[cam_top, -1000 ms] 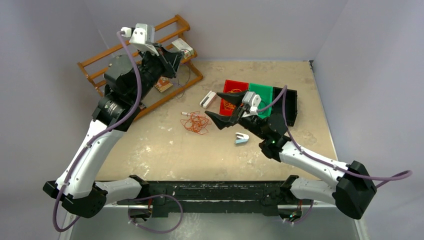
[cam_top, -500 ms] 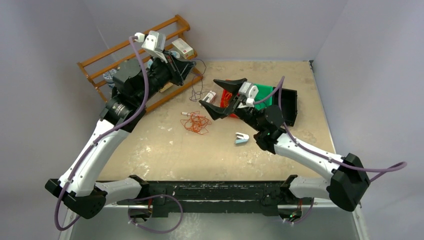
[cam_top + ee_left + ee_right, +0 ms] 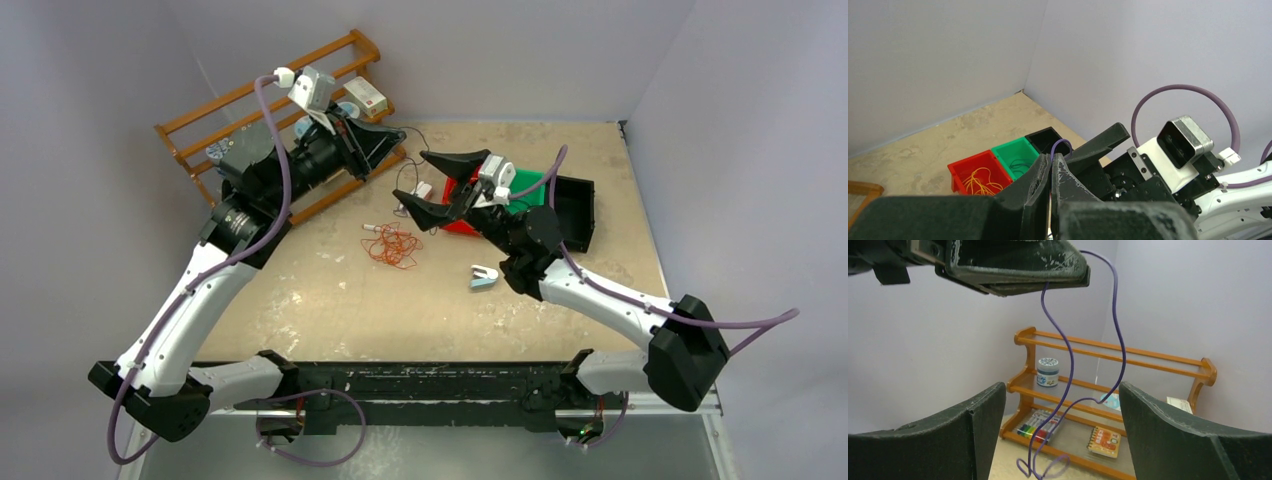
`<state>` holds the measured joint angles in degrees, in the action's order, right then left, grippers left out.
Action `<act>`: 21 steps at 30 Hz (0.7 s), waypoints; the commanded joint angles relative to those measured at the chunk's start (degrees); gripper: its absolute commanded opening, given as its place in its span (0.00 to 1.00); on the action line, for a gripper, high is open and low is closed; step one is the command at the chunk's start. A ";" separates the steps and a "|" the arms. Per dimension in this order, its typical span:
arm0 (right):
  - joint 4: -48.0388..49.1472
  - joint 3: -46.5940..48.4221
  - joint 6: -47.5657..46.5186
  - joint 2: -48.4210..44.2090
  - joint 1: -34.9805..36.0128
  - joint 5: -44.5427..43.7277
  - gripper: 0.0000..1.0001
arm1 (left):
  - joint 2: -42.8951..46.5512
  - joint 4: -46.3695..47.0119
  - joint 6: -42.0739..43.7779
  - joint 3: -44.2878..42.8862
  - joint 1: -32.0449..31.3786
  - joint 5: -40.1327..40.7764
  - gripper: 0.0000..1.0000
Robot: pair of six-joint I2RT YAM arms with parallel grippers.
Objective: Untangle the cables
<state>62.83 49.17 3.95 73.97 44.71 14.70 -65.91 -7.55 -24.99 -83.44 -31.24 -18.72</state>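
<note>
My left gripper [image 3: 398, 136] is shut on a thin purple cable [image 3: 401, 178] and holds it up in the air; the cable hangs in loose curves down to the table. In the left wrist view the cable loops out over the closed fingertips [image 3: 1062, 145]. My right gripper [image 3: 420, 180] is open wide just right of the hanging cable. In the right wrist view the cable [image 3: 1068, 371] dangles between my two spread fingers [image 3: 979, 430], touching neither. A bunch of orange cables [image 3: 392, 246] lies on the table below.
A red bin [image 3: 979, 175] holds yellow-orange cables, a green bin [image 3: 1018, 156] holds dark wires, and a black bin [image 3: 575, 212] stands beside them. A wooden rack [image 3: 1108, 390] with a jar, markers and a notebook stands at the back left. A white clip [image 3: 483, 277] lies on the table.
My left gripper has swung right, away from the rack, carrying the purple cable. My right gripper has moved left and up beside the hanging cable, still open.
</note>
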 commanded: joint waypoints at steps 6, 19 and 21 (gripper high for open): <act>7.24 3.20 3.18 0.35 -1.15 1.23 0.65 | 2.62 3.95 -0.98 0.77 0.13 -2.81 0.00; 9.04 4.24 4.36 1.85 -1.72 1.98 0.42 | 3.11 4.39 -1.29 1.25 0.13 -3.43 0.00; 9.23 4.43 4.40 1.94 -1.72 2.15 0.42 | 3.11 4.38 -1.37 1.35 0.13 -3.51 0.00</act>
<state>67.22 50.33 7.92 76.20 43.38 16.05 -63.88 -6.76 -25.19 -82.54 -31.24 -21.06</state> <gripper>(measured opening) 0.420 0.010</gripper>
